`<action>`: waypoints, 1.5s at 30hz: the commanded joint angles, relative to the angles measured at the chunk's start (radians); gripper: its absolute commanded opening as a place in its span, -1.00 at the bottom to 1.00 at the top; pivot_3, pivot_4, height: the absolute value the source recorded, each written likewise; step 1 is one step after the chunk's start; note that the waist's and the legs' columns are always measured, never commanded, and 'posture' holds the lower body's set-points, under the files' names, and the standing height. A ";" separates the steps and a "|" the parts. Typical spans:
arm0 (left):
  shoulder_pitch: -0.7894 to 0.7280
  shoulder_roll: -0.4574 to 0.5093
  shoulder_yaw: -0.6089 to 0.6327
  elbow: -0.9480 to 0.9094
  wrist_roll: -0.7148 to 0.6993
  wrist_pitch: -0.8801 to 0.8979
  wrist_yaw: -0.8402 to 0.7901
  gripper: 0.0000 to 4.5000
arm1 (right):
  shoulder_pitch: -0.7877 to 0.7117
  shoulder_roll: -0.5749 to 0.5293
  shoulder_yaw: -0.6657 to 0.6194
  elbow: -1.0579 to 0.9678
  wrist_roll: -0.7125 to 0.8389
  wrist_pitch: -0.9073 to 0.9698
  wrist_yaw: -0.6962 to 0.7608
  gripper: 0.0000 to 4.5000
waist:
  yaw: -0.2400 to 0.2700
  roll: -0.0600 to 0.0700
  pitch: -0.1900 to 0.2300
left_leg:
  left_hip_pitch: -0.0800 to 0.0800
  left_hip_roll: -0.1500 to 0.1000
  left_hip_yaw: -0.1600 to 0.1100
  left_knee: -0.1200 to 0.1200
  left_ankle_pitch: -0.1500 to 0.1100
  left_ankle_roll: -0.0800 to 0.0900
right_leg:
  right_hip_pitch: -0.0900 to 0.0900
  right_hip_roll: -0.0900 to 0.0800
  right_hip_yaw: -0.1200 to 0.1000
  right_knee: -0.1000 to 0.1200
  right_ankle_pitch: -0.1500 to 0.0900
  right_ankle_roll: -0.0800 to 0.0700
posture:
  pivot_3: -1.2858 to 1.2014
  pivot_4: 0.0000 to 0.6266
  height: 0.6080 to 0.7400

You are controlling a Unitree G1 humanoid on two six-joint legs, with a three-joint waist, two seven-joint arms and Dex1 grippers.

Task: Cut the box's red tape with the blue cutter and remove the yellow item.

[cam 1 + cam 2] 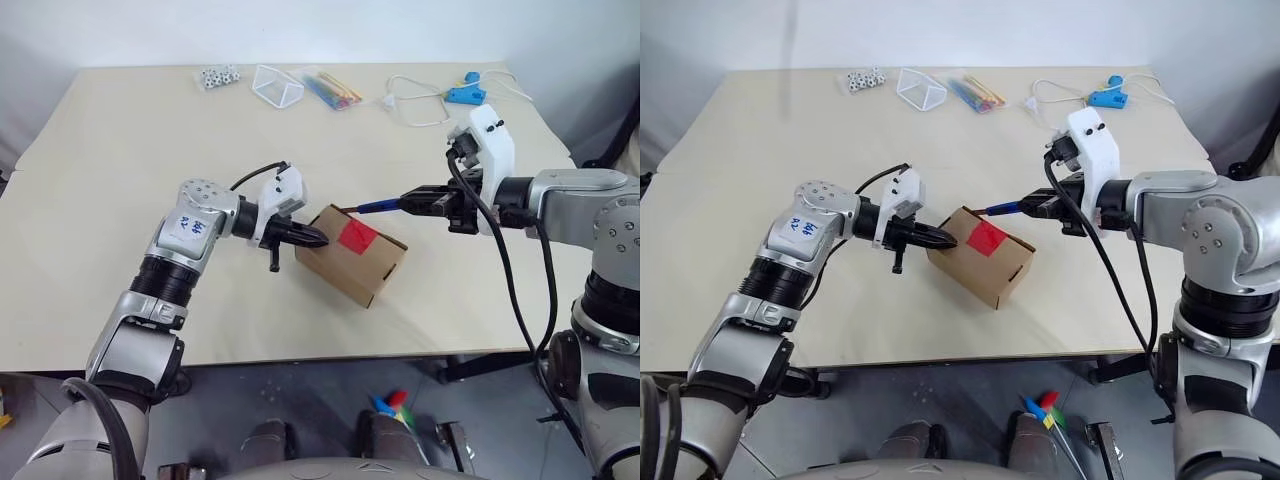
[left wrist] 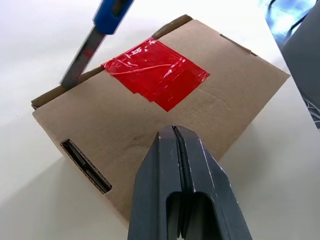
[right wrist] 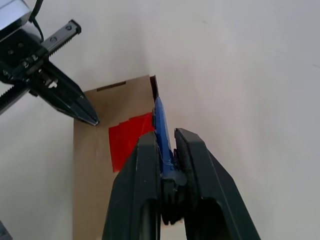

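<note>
Cardboard box (image 1: pixel 352 256), mid-table, is pinned by the closed left gripper (image 2: pixel 176 131). The blue cutter (image 1: pixel 380 208), clamped in the right gripper (image 1: pixel 412 199), sits at the seam beside the red tape (image 2: pixel 155 72); the box could skid under cutting pressure.

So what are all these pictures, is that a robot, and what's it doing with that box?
Yes, it is a robot with two arms. Two pictures come from cameras in its head, looking down at a table. The other two come from little cameras on its wrists, so you see its black fingers up close. The left end effector is shut and rests on the top of the box, steadying it. The right end effector is shut on the blue cutter, whose tip sits at the box's edge near the red tape. At the far side of the table lie coloured sticks, a clear container and a light-blue gadget with a white cable.
</note>
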 commanded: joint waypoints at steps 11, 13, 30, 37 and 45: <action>-0.018 -0.030 -0.085 -0.012 0.077 0.150 0.039 -1.00 | -0.071 -0.124 0.129 0.008 0.030 -0.007 0.072 -0.93 | 0.018 -0.001 0.000 | 0.000 0.000 -0.001 0.007 0.000 0.000 | 0.002 0.000 0.001 0.004 0.000 0.000 | 0.03 -0.52 1.00; -0.017 -0.032 -0.092 -0.021 0.081 0.177 0.049 -1.00 | -0.079 -0.141 0.150 0.013 0.033 -0.011 0.086 -0.93 | 0.019 -0.001 -0.001 | 0.000 0.000 -0.001 0.008 0.000 0.001 | 0.002 0.000 0.001 0.004 0.000 0.000 | 0.03 -0.52 1.00; -0.005 -0.041 -0.115 -0.063 0.084 0.328 0.120 -1.00 | -0.123 -0.242 0.272 0.049 0.034 -0.019 0.176 -0.93 | 0.032 -0.002 -0.001 | 0.000 0.000 -0.003 0.011 -0.001 0.001 | 0.004 0.000 0.001 0.005 0.000 0.000 | 0.03 -0.52 1.00; -0.013 -0.055 -0.113 -0.041 0.084 0.334 0.141 -1.00 | -0.141 -0.320 0.329 0.056 0.041 -0.032 0.249 -0.93 | 0.041 -0.002 -0.002 | 0.000 0.000 -0.002 0.012 -0.001 0.001 | 0.005 0.000 0.001 0.004 0.000 0.000 | 0.03 -0.52 1.00; -0.017 -0.062 -0.106 -0.023 0.084 0.337 0.154 -1.00 | -0.149 -0.359 0.363 0.059 0.041 -0.038 0.300 -0.93 | 0.043 -0.003 -0.002 | 0.000 0.000 -0.003 0.012 -0.001 0.001 | 0.005 -0.001 0.001 0.004 0.000 0.000 | 0.03 -0.52 1.00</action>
